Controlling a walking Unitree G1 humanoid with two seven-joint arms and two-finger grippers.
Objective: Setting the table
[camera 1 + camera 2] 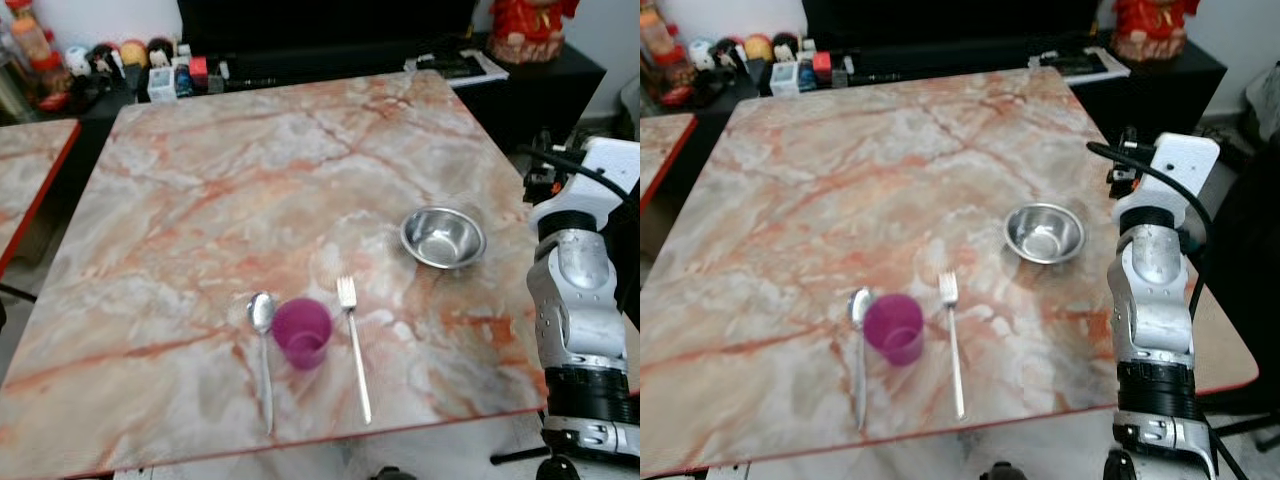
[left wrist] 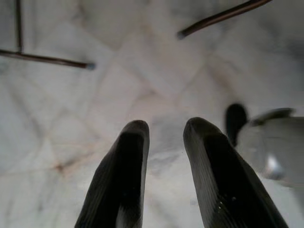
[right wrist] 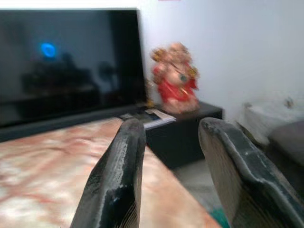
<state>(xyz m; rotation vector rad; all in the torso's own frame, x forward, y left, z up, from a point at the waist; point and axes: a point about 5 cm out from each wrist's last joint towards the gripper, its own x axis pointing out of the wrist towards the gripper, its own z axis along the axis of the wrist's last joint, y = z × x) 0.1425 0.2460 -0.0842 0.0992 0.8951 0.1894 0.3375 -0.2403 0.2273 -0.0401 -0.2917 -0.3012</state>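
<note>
On the table (image 1: 200, 180): steel bowl (image 1: 443, 237) sits apart from the place setting, at the right edge.
Nearer arm: right gripper (image 3: 171, 156), raised beside that edge, fingers spread, empty.
Setting: spoon (image 1: 263, 350), purple cup (image 1: 302, 333), fork (image 1: 354, 345), handles toward the robot.
Left gripper (image 2: 164, 156): parted, empty, over floor.
Writing: none readable.
</note>
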